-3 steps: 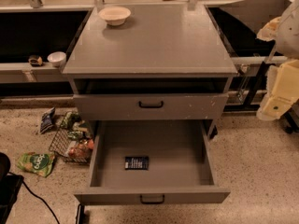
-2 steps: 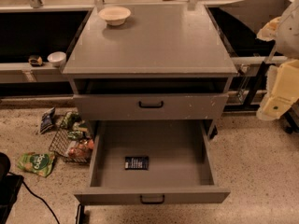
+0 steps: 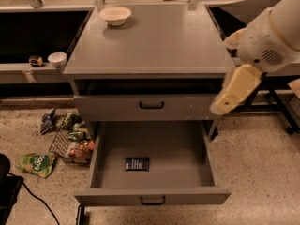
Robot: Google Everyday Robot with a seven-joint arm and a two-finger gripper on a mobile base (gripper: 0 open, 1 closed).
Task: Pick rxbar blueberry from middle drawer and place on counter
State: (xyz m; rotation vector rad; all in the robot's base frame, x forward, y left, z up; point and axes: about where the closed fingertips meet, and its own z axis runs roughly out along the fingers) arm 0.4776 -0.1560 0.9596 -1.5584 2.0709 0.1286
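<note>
The rxbar blueberry (image 3: 137,163), a small dark wrapper with white print, lies flat on the floor of the middle drawer (image 3: 152,198), left of its centre. The drawer is pulled fully open, its black handle facing front. The counter (image 3: 154,43) is the grey cabinet top above it. My gripper (image 3: 228,97) is the cream-coloured end of the white arm. It hangs at the cabinet's right edge, level with the upper drawer front, above and right of the open drawer. It is well away from the bar and holds nothing that I can see.
A white bowl (image 3: 115,15) sits at the counter's back left. The upper drawer front (image 3: 151,105) is shut. A wire basket of snack bags (image 3: 72,142) and a green bag (image 3: 37,163) lie on the floor to the left. A small cup (image 3: 57,58) stands on the left shelf.
The arm has swung in from the right edge of the view toward the cabinet. The gripper now hangs by the cabinet's right front corner. The bar and the drawer have not moved.
</note>
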